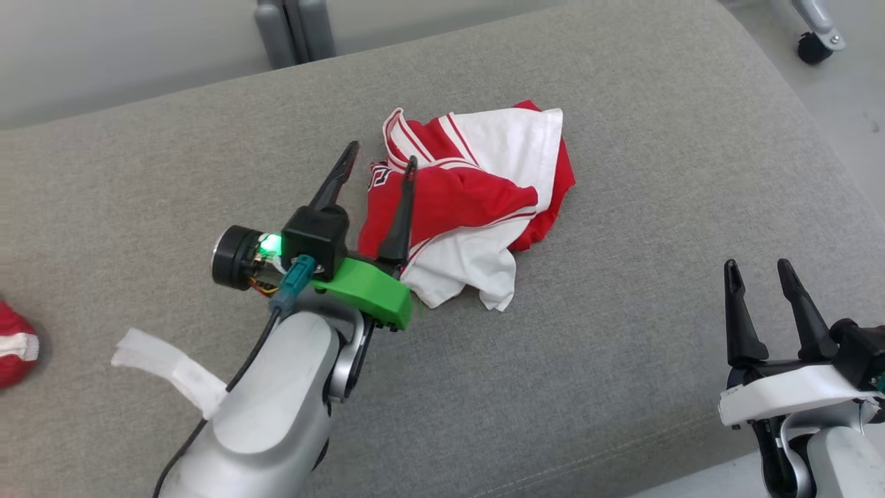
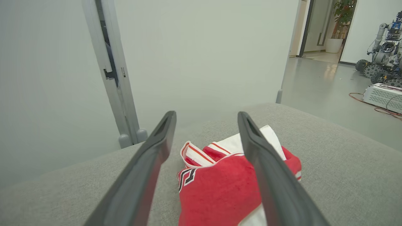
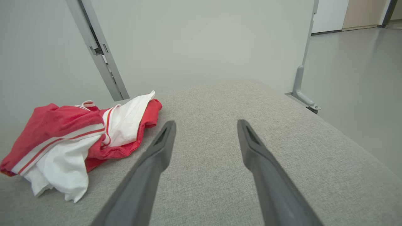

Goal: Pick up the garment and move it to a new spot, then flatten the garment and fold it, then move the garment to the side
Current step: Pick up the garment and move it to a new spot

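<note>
A red and white garment (image 1: 477, 197) lies crumpled in a heap on the grey cushion (image 1: 622, 311). My left gripper (image 1: 382, 156) hovers open at the heap's left edge, one finger over the red cloth and the other over bare cushion, holding nothing. From the left wrist, the garment (image 2: 216, 185) sits between and under the open fingers (image 2: 157, 150). My right gripper (image 1: 757, 266) stands open at the lower right, well clear of the cloth. The right wrist view has the garment (image 3: 72, 138) off to the left of its open fingers (image 3: 251, 147).
A red and white item (image 1: 15, 342) peeks in at the left edge. A white strip (image 1: 166, 366) lies beside my left forearm. A grey partition post (image 1: 294, 31) stands behind the cushion. A caster wheel (image 1: 816, 45) is on the floor at the far right.
</note>
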Available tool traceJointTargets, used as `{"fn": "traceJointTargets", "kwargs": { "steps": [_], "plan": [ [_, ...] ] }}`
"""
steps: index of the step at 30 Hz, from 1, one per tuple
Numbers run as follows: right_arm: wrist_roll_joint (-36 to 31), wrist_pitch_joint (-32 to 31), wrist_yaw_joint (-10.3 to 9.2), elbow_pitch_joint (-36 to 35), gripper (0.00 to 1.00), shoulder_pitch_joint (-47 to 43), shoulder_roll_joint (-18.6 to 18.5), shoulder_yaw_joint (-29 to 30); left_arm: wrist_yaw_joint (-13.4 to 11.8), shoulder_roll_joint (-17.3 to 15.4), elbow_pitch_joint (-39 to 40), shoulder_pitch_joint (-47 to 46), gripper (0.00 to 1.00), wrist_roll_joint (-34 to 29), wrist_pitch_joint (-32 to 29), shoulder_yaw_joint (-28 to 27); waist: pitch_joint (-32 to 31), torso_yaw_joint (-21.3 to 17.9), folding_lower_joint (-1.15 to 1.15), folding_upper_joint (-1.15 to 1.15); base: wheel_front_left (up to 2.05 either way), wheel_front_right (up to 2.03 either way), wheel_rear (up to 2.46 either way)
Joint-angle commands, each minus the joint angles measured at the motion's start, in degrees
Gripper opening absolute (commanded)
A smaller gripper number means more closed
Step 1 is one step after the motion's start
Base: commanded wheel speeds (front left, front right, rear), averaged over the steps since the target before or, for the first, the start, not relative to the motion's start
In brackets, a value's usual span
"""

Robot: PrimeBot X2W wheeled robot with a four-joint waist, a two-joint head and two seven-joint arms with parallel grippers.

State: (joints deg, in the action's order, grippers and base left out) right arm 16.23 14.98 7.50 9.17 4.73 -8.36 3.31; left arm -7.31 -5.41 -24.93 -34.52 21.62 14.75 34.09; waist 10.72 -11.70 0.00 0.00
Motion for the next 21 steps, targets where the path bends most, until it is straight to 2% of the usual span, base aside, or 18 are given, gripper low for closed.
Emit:
{"fn": "traceJointTargets", "kwargs": {
  "steps": [1,12,21],
  "plan": [
    [-0.58,-0.15,-0.02,-0.38,1.00,-0.69,-0.29,0.06,-0.63,-1.03,0.90,1.68,1.00,-0.13,0.37,-0.83,-2.42,2.55,0.00,0.00,0.00,0.00,0.00],
    [-1.92,-1.82,-0.03,-2.54,1.00,-2.80,0.10,-0.77,-3.90,-6.48,12.73,12.52,1.00,-2.78,0.39,-9.59,-6.31,7.96,0.00,0.00,0.00,0.00,0.00],
    [-2.93,-2.88,-0.03,-3.95,1.00,-4.70,0.68,-1.19,-4.00,-8.74,19.13,22.91,1.00,-4.68,0.38,-17.02,-8.88,10.12,0.00,0.00,0.00,0.00,0.00]
  ]
}}
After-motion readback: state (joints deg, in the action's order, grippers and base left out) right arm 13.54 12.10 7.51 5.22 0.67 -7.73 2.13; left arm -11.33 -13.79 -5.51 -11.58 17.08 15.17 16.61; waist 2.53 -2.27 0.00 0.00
